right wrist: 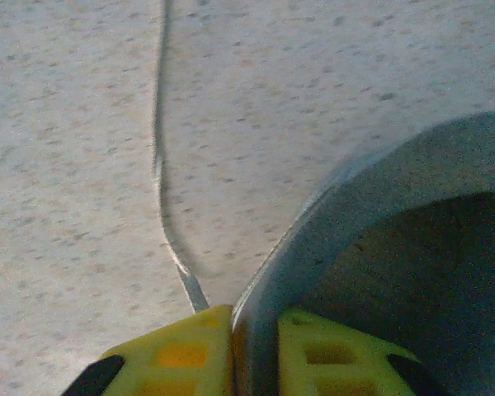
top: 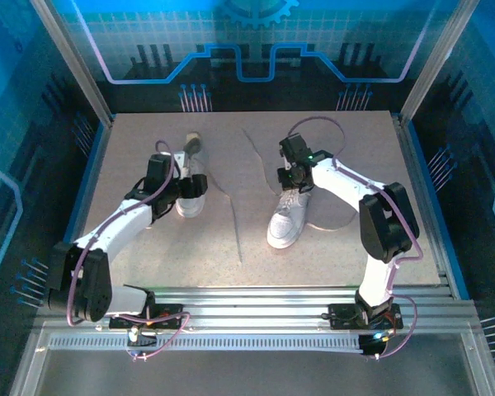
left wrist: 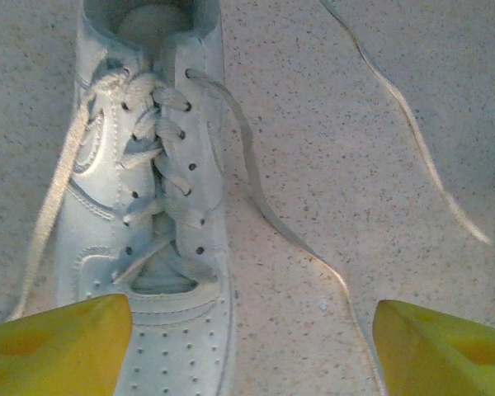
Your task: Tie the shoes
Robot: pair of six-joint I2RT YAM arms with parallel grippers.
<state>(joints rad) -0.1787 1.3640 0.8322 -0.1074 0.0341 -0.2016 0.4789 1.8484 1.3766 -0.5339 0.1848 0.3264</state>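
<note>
Two white sneakers lie on the speckled table. The left shoe [top: 190, 203] [left wrist: 177, 247] has loose lacing, and one lace [left wrist: 256, 194] trails right across the table. My left gripper [top: 193, 185] [left wrist: 252, 355] hangs over the toe of this shoe, open; one yellow finger [left wrist: 58, 346] is above the toe cap, the other [left wrist: 445, 346] above bare table. The right shoe [top: 285, 221] points toward the near edge. My right gripper [top: 295, 175] [right wrist: 256, 346] is shut on its heel collar wall [right wrist: 313, 223], beside the dark opening [right wrist: 429, 280].
Long thin laces [top: 236, 224] [right wrist: 158, 165] wander over the table between and behind the shoes. Another lace [left wrist: 412, 140] crosses the upper right of the left wrist view. A ribbed aluminium rail [top: 256, 301] bounds the near edge; frame posts and blue walls enclose the sides.
</note>
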